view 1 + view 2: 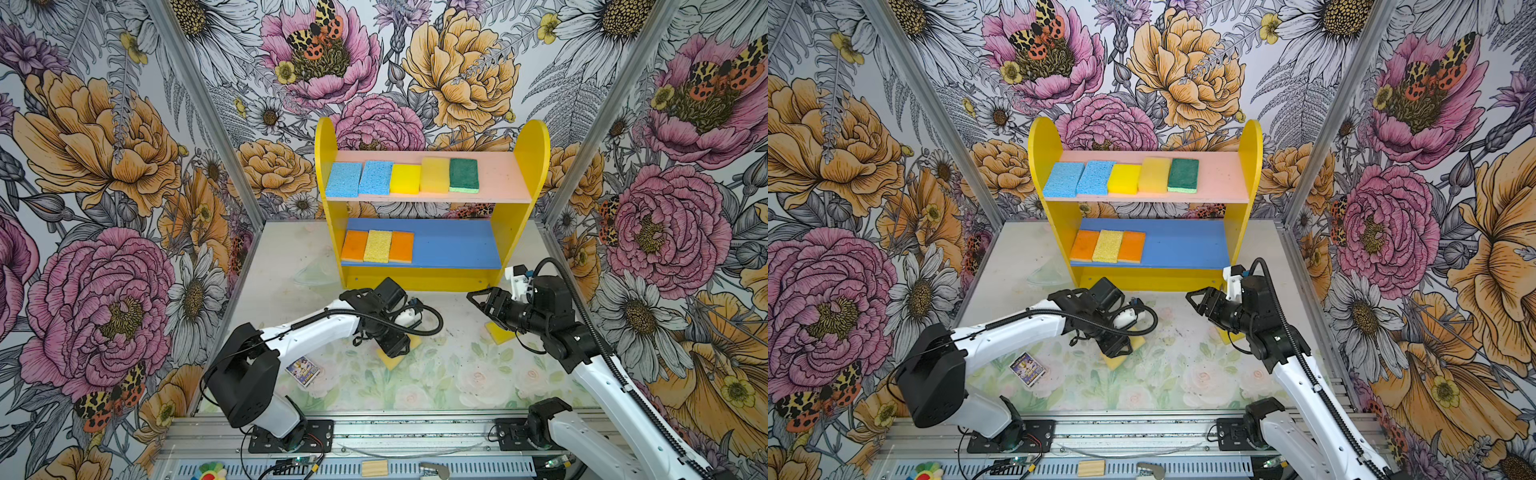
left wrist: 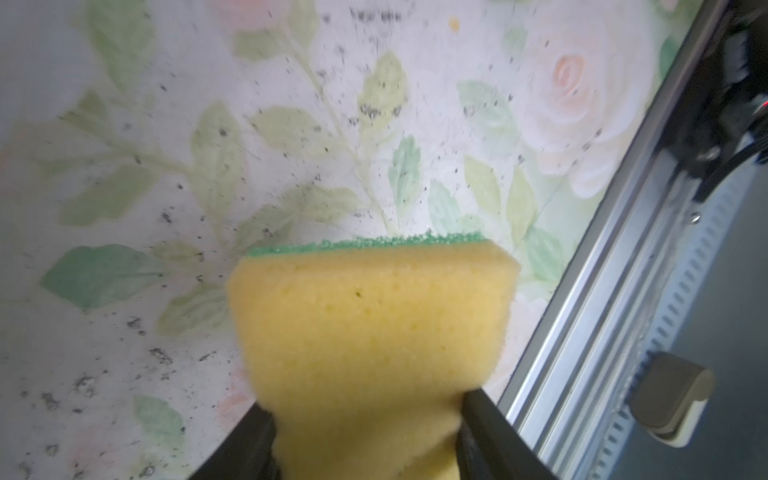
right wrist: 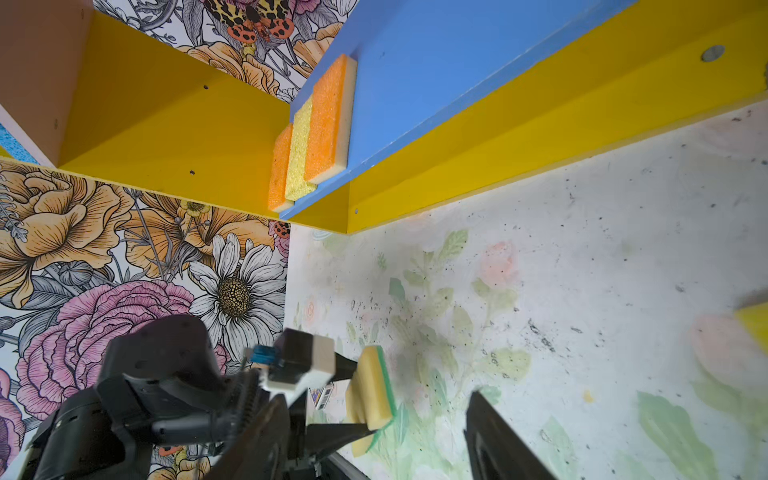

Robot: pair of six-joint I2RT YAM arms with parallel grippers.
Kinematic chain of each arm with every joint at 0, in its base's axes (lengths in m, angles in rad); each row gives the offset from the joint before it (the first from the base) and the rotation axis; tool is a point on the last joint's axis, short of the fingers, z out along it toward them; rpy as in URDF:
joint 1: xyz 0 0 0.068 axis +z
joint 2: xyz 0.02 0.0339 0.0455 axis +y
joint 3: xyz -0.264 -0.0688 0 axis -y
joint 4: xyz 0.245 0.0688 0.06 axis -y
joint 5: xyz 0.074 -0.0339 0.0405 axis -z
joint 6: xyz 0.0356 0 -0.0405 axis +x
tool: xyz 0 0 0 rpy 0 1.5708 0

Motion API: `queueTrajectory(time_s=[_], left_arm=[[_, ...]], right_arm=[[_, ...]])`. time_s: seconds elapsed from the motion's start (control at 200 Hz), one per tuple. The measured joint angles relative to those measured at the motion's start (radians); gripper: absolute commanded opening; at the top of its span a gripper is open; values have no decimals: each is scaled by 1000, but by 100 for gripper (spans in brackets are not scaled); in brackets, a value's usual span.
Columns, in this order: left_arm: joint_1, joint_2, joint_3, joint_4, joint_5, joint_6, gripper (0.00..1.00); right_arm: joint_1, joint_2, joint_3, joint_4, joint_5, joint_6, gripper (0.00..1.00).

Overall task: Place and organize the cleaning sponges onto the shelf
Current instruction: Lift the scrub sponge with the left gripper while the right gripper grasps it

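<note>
The left claw (image 2: 365, 419) pinches one end of the yellow foam sponge with a green scouring face (image 2: 370, 324), at 6 o'clock from the yellow-sided wooden shelf (image 1: 328, 166). It is probably bound for the blue board (image 1: 457, 243), whose 3 o'clock half is bare. The right claw (image 1: 478, 297) gapes, empty.

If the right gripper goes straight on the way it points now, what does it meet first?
Likely the left gripper and the sponge it grips: in the right wrist view they lie ahead of the right gripper. Height is unclear.
</note>
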Motion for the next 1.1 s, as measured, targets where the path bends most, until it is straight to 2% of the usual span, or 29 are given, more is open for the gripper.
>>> queueTrajectory(time_s=[0.12,0.205,0.32,0.46,0.63,0.78,0.895,1.1], left_arm=[[169,-159,-101,220,213,-167,61],[277,-241,-219,495,362,-384,60],[348,-239,-305,838,496,-675,59],[361,-179,-331,1236,559,-1007,58],[354,-37,-344,1786,542,-1397,58],[300,7,-344,1969,535,-1524,59],[264,-1,-344,2039,535,-1545,59],[256,-21,-341,2075,528,-1548,60]], right_arm=[[0,3,6,-1,-7,0,68],[0,19,25,0,-34,-2,68],[1,57,52,14,-97,-4,67],[54,90,56,57,-159,-2,66],[174,127,82,144,-215,29,67],[200,163,61,389,-263,178,67],[215,203,29,574,-270,313,67],[278,280,24,770,-269,476,65]])
